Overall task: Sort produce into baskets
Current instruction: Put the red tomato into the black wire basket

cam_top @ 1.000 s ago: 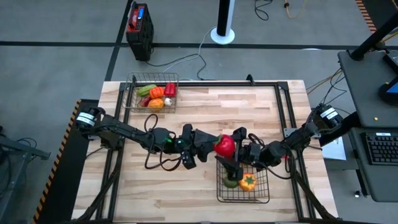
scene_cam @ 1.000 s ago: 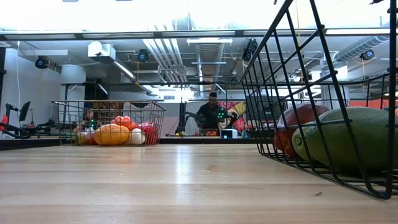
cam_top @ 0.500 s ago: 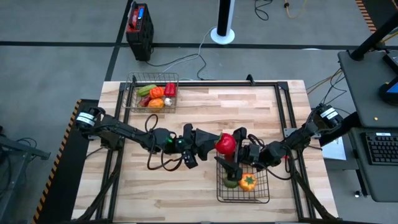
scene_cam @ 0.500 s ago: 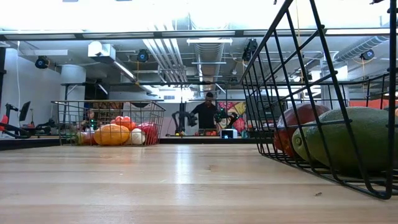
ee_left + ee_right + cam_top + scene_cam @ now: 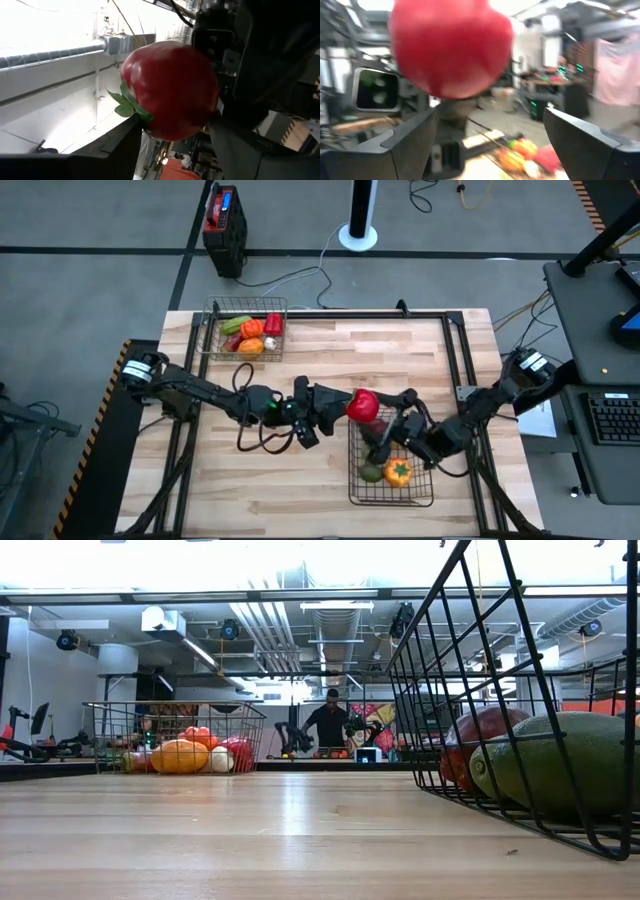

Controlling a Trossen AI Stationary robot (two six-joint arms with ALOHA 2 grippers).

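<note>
A smaller basket point(image 5: 244, 330) at the counter's point(image 5: 320, 350) far left holds produce. The left claw point(image 5: 345, 406) grips a red tomato point(image 5: 362, 406) above the nearer basket point(image 5: 391, 478). The right claw point(image 5: 392, 420), fingers spread wide, seems just beside it, apparently released.

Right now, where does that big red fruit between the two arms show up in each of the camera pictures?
High view: the red fruit sits mid-table, at the far edge of the near basket.
Low view: not in it.
Left wrist view: fills the centre, held between the left gripper fingers.
Right wrist view: large at the top, above the open right gripper.
Shared landmark: the fruit itself, with the left arm's gripper behind it.
</note>
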